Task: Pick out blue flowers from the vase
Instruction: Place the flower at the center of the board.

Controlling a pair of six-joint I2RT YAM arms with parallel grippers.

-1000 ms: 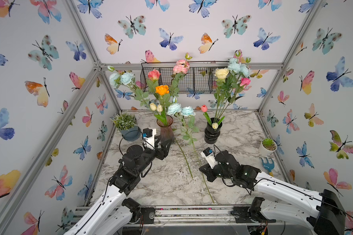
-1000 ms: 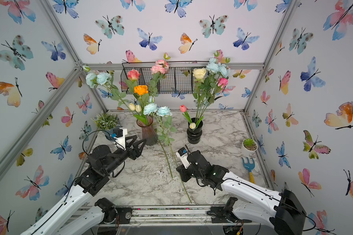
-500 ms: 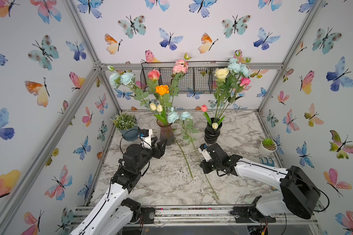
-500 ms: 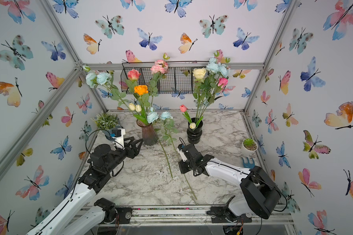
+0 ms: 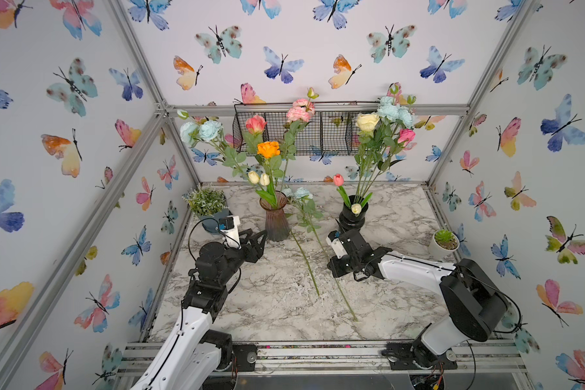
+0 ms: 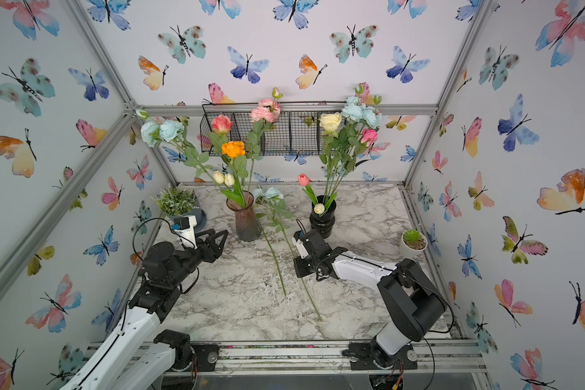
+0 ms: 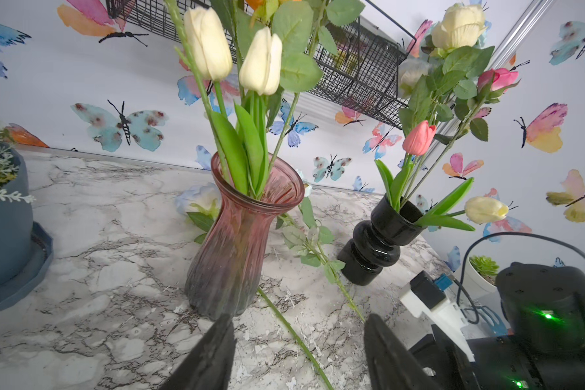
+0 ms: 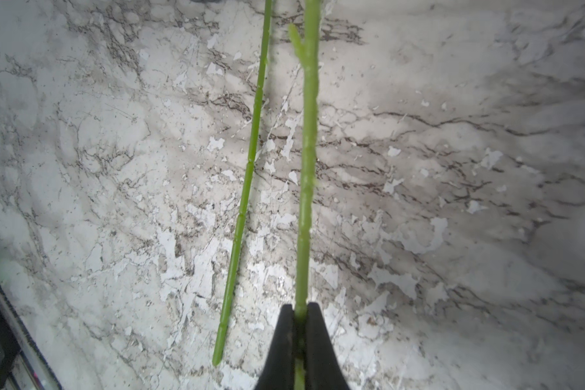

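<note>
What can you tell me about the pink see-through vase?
The pink vase looks like ribbed, see-through glass, rosy at its flared rim and darker, smoky toward its foot. It narrows at the neck, then widens. It stands upright on the marble table, holding white tulips and leafy stems. A green stem lies right by its foot. Nothing grips it.

On the marble tabletop (image 5: 267,310), a leafy plant (image 5: 206,202) in a grey-blue pot (image 5: 213,224) stands at ten o'clock and a small succulent (image 5: 445,236) in a white pot (image 5: 439,250) at three o'clock. A black wire basket (image 5: 331,135) hangs at twelve o'clock on the butterfly-patterned wall (image 5: 281,64).
</note>
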